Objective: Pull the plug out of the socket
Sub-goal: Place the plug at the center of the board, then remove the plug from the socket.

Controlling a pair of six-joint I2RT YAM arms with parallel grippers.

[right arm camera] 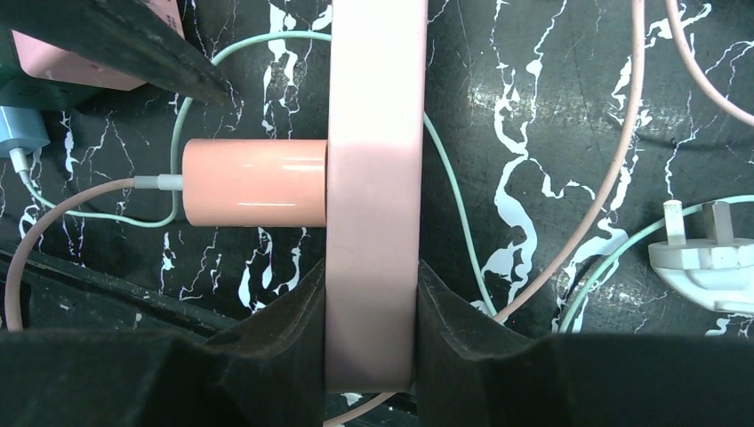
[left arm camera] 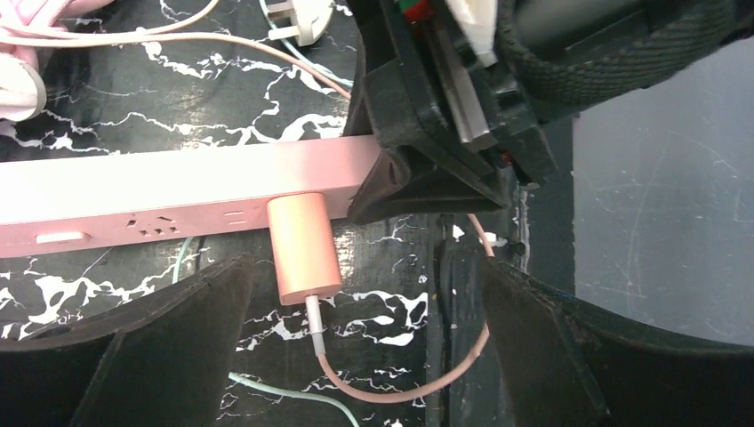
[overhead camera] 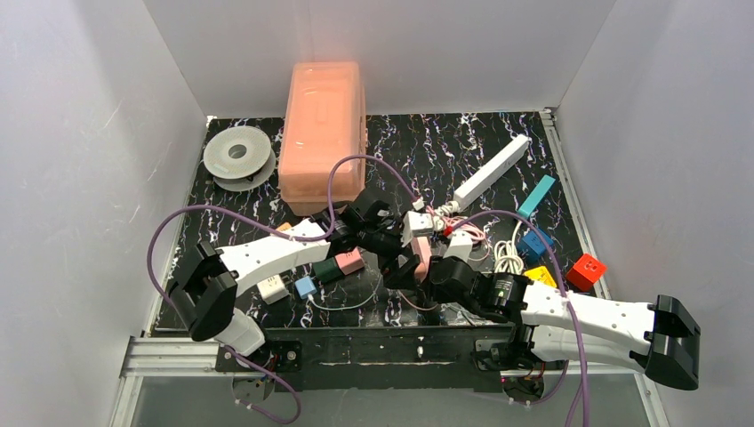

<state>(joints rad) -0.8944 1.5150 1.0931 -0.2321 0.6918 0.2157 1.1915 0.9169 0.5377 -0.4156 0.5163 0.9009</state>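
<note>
Pink plug [left arm camera: 304, 249] sits inside the wide-open left claw [left arm camera: 364, 298]; right claw [right arm camera: 371, 298] clamps the socket strip [right arm camera: 373, 133].

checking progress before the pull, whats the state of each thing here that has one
pink plug, seated in the pink power strip, not pulled yet
pink power strip, held at one end
left gripper, fingers wide open either side of the pink plug
right gripper, fingers shut on the pink power strip
white plug, unplugged, lying loose
</note>
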